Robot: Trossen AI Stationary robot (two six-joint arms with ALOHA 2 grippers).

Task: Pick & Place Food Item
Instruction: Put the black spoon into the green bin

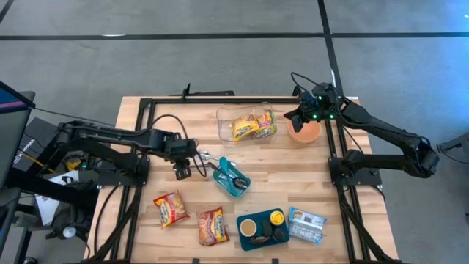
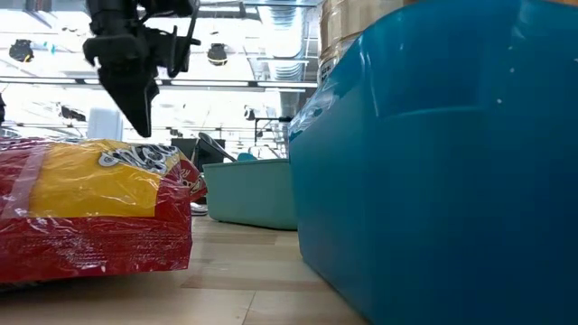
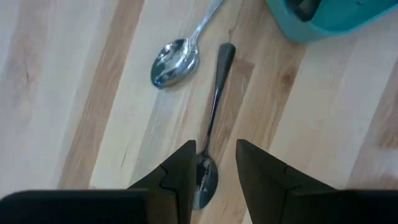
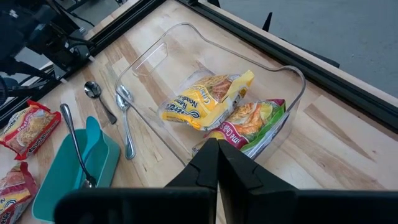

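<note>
- Left gripper [image 3: 212, 167] poised well above a dark-handled spoon [image 3: 213, 118] on the desk [image 1: 308, 176], fingers narrowly parted astride its bowl; nothing held.
- Spoon handle running straight ahead of the gripper, toward the teal tray [image 1: 231, 177].
- Second, shiny spoon [image 3: 180, 50] just beside it, possibly crowding a grasp.
- Noodle packets [image 1: 170, 208] near the front edge, nearer the left arm; more packets inside the clear bin [image 4: 211, 99].
- Right gripper [image 4: 217, 163] shut and empty, hovering by the bin and the orange bowl [image 1: 304, 130].

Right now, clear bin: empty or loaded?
Loaded. The clear bin holds two noodle packets, a yellow one and a green-edged one.
</note>
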